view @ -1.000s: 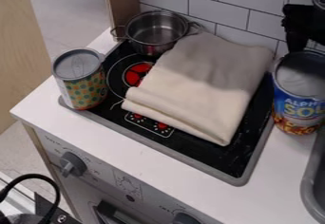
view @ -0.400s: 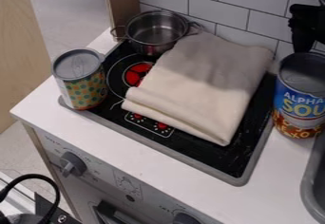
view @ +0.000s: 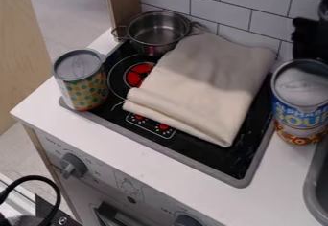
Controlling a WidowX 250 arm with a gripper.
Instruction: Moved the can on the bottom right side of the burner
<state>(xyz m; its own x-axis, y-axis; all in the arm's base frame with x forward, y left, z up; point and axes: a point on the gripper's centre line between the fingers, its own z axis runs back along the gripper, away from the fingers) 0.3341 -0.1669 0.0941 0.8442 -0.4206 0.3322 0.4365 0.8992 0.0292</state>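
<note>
Back wall point(view: 221, 9) was pale brick-style tile with dark grout lines, and a wooden side panel point(view: 122, 5) stood at its left end. The toy kitchen had a white countertop point(view: 48, 106) and chunky gray knobs point(view: 74, 165) up front. Floor point(view: 70, 16) was grayish, lighting kinda dim.

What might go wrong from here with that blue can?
Three things, perhaps. The hand is close by the blue can's top, so a clumsy move might tip the can. The can stands between the stove and the grey sink, so a sideways push might bump it against a rim. And the cloth covers much of the stove, so a can moved onto it might snag or drag the cloth.
</note>
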